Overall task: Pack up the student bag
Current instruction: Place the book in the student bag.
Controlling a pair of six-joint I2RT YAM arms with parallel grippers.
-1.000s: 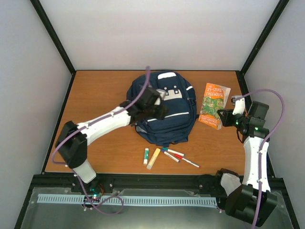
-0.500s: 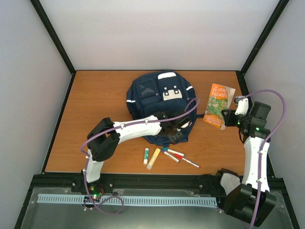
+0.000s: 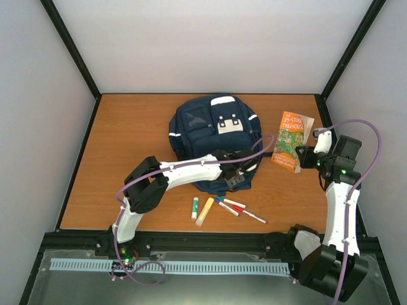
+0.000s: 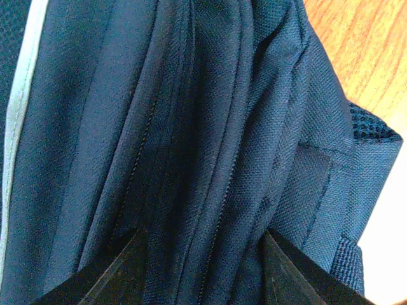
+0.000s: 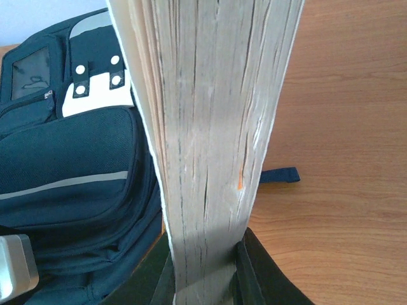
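Student bag [image 3: 213,130], big navy-blue fabric backpack with thin white stripes, lies flat on the table [image 3: 127,127]. Left end effector [image 3: 236,175] just swung across to its near-right zip seam, fabric between the jaws, can't tell if pinched. Right end effector [image 3: 304,155] clamps an orange paperback book [image 3: 290,136] beside it, waiting.
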